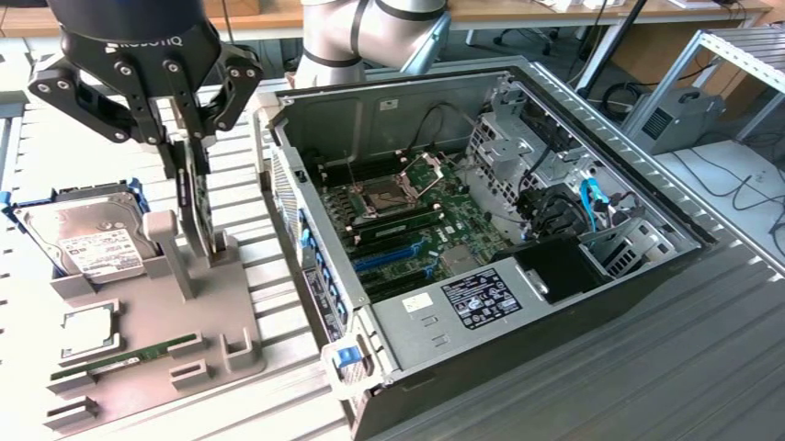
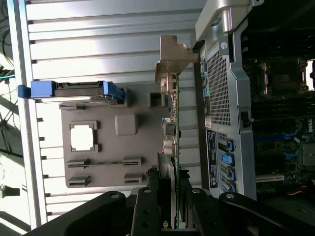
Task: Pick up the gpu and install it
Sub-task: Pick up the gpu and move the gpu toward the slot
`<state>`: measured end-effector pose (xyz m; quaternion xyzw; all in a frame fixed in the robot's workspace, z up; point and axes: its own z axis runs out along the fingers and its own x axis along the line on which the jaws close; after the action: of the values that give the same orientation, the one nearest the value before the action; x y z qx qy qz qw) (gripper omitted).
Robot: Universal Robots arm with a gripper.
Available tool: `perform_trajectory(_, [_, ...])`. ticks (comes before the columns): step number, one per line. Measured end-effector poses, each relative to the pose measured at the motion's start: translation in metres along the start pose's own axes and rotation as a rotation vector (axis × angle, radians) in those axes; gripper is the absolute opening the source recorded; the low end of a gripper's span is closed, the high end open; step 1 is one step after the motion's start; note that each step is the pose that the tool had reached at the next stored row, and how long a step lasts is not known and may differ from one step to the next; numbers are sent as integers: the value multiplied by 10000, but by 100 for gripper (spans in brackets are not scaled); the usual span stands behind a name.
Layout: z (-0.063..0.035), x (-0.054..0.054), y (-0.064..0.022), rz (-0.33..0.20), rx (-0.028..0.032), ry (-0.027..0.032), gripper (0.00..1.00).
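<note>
The gpu (image 1: 193, 207) is a thin, stiff card, light but fragile. Hold it by its bare edge and do not squeeze hard, because the board can crack. The gripper (image 1: 191, 152) has its jaws closed on one end of the card. The card stands upright under the gripper, its metal bracket (image 2: 173, 59) at the end away from the fingers. It is over the grey tray (image 1: 160, 322), on the exterior view's left of the computer case (image 1: 368, 312).

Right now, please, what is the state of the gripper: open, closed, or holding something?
Gripper: jaws closed on the upper edge of the gpu, which stands upright.
</note>
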<state>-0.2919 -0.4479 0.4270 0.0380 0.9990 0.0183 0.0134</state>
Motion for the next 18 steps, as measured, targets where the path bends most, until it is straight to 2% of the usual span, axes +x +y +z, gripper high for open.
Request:
perform_trajectory(12, [-85,-2,3,0,0,0,27])
perform_trajectory(18, [-91,-2,3,0,1,0,27])
